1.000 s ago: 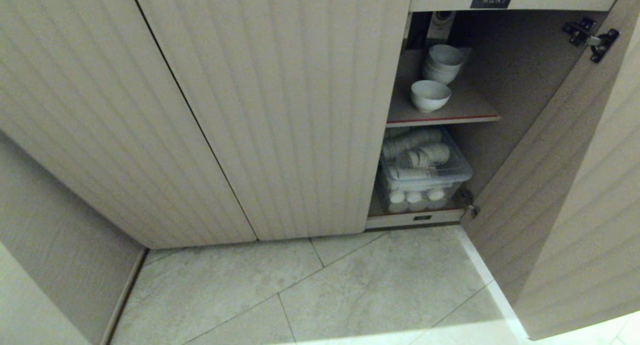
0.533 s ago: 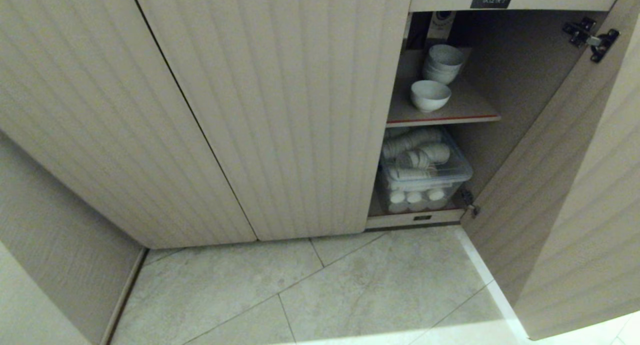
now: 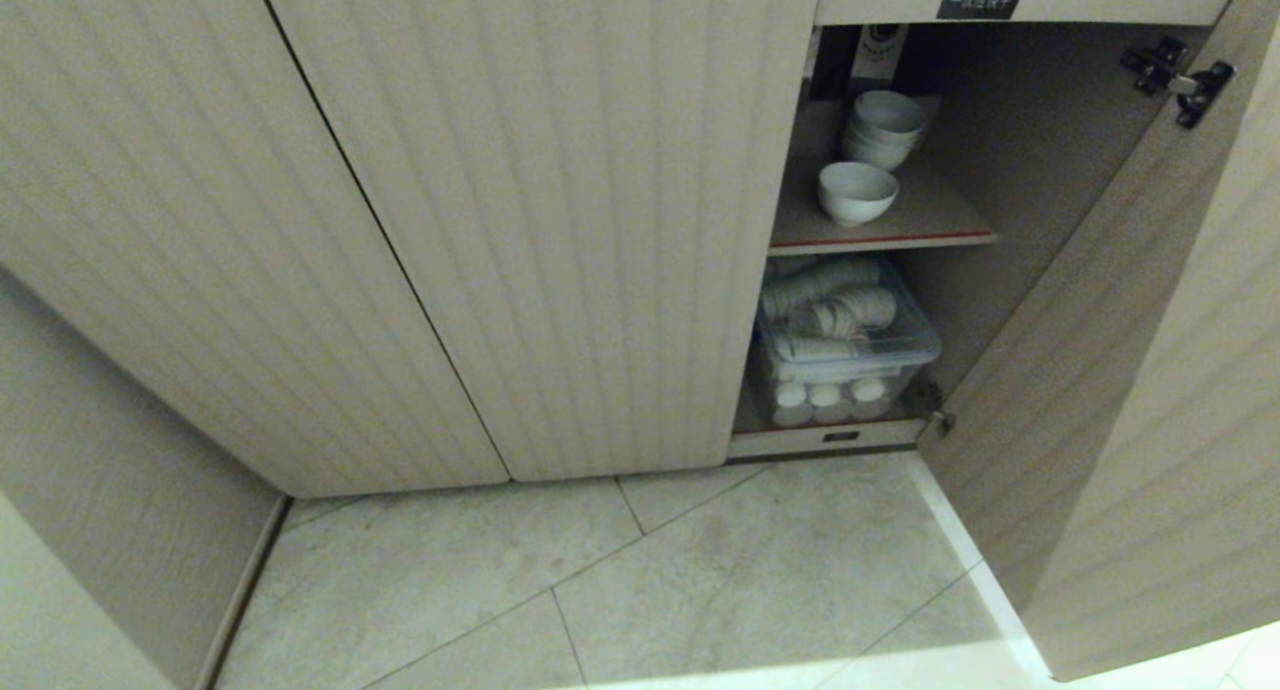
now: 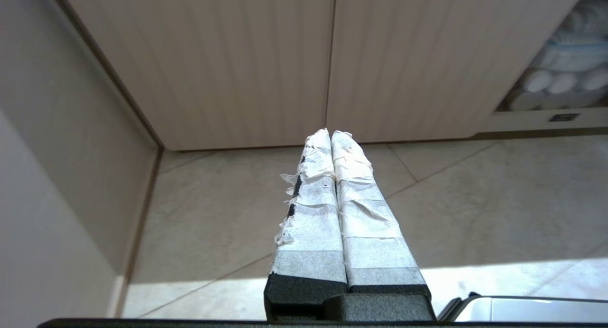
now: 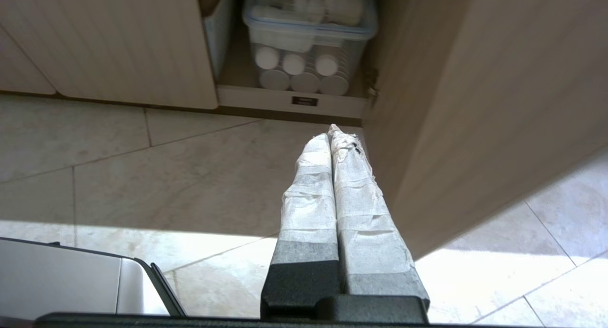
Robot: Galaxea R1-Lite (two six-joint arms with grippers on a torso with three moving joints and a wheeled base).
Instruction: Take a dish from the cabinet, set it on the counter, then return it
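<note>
The dish (image 3: 857,192), a small white bowl, stands alone near the front of the brown shelf (image 3: 935,232) inside the open cabinet (image 3: 560,220). Neither arm shows in the head view. My left gripper (image 4: 330,132) is shut and empty, low over the floor tiles before the closed fluted doors. My right gripper (image 5: 328,130) is shut too, holding nothing, close beside the open door (image 5: 475,104) and pointing toward the cabinet's bottom compartment. The counter is out of view.
A stack of white bowls (image 3: 884,128) sits behind the dish. Below the shelf, a clear lidded bin (image 3: 842,342) holds white cups. The open door (image 3: 1130,370) juts out on the right. A wall (image 3: 110,490) closes the left side.
The whole head view has shifted very slightly; nothing in the cabinet has moved and both arms are moving.
</note>
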